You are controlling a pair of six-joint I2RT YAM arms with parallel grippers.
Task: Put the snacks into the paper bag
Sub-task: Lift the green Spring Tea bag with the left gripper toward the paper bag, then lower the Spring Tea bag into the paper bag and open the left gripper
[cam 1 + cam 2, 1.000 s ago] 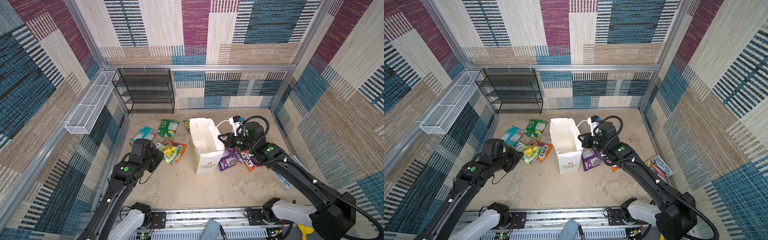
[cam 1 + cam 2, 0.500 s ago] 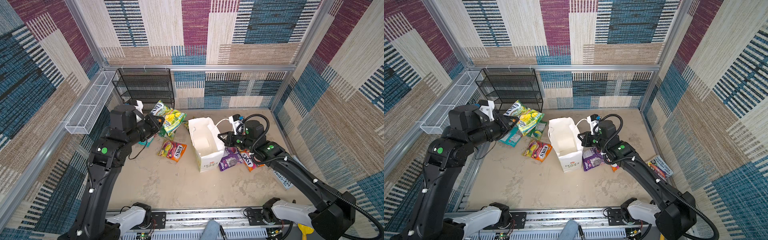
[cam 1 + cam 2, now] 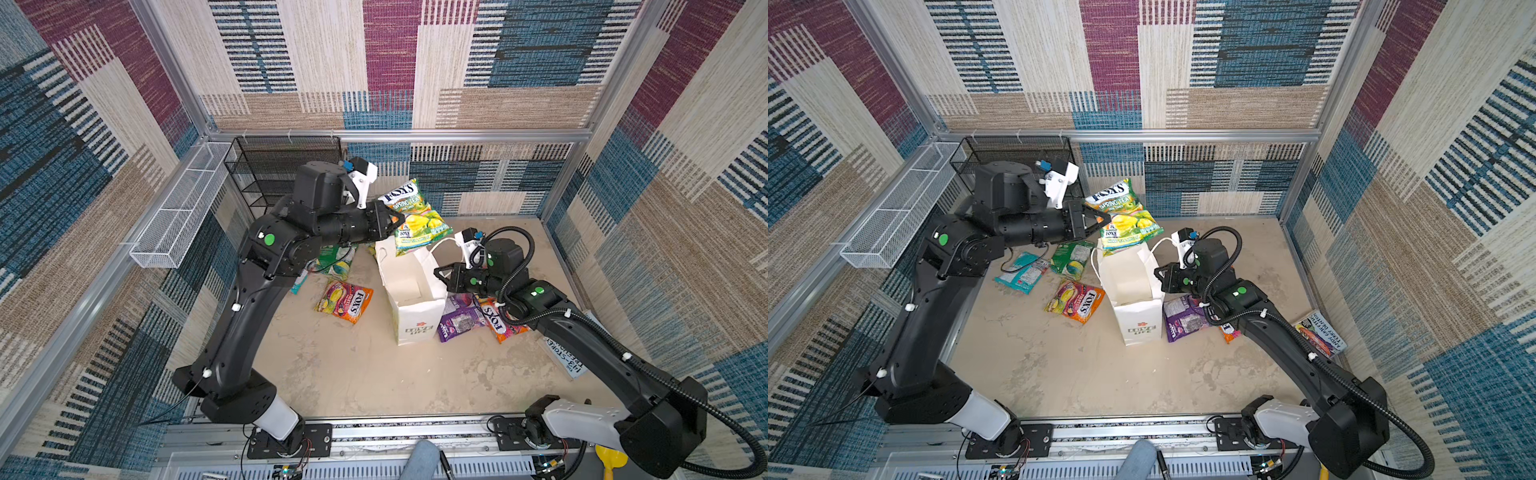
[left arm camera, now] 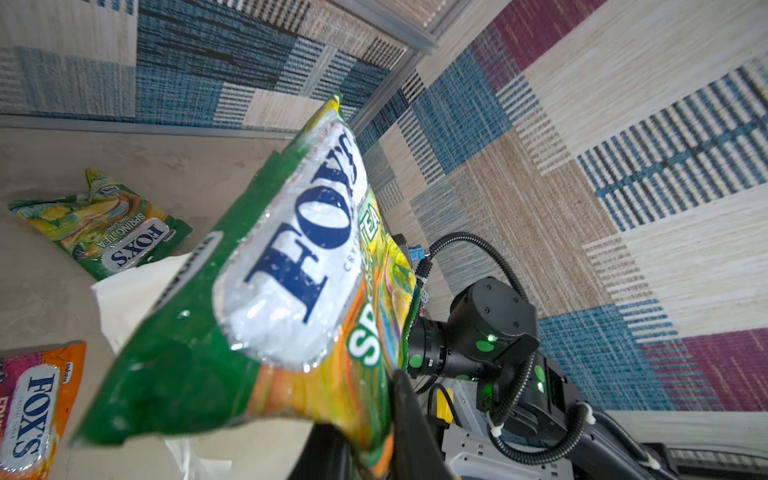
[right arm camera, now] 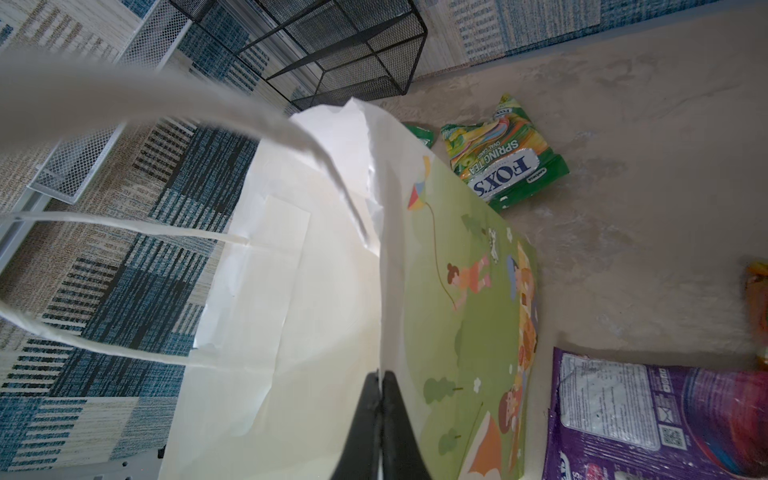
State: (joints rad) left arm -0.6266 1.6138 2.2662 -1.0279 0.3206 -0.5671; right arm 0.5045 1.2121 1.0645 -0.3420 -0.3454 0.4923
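Both top views: bright, even, diffuse light from above. Shadows on the worktop are faint and soft-edged. Focus is sharp throughout. Wide-angle stretch noted at the edges, with the upright posts and patterned walls splaying outward toward the corners.

Left wrist view: the green packet sits close to the lens; the corner nearest the lens is smeared, and white glare lies on its glossy film.

Right wrist view: the cord handle is heavily out of focus. The paper bag interior is pale, near washed out. The right hand reads dark and soft
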